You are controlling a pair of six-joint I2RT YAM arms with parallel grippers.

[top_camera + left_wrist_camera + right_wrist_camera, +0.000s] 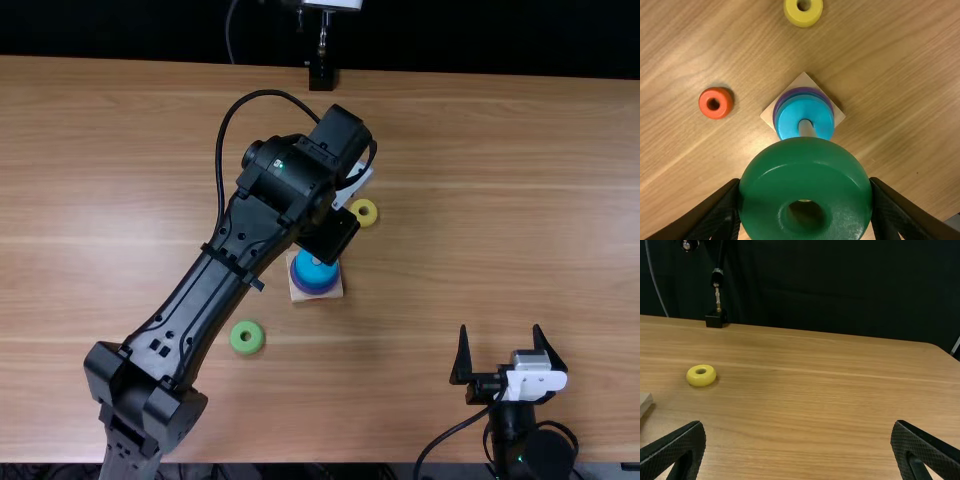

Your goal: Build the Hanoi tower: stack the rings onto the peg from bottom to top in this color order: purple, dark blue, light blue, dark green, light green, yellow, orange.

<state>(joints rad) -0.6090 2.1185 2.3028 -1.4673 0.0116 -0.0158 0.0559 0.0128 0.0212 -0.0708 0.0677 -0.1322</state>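
My left gripper is over the peg base in the top view. In the left wrist view my left gripper is shut on the dark green ring, held above and beside the upright peg. On the base, a light blue ring lies over purple; a dark blue edge shows between them. The orange ring and yellow ring lie apart. A light green ring lies nearer the front. My right gripper stands open; also my right gripper.
A black stand rises at the table's far edge. The left arm stretches diagonally over the table's left half, passing close to the light green ring. The right arm is at the near right.
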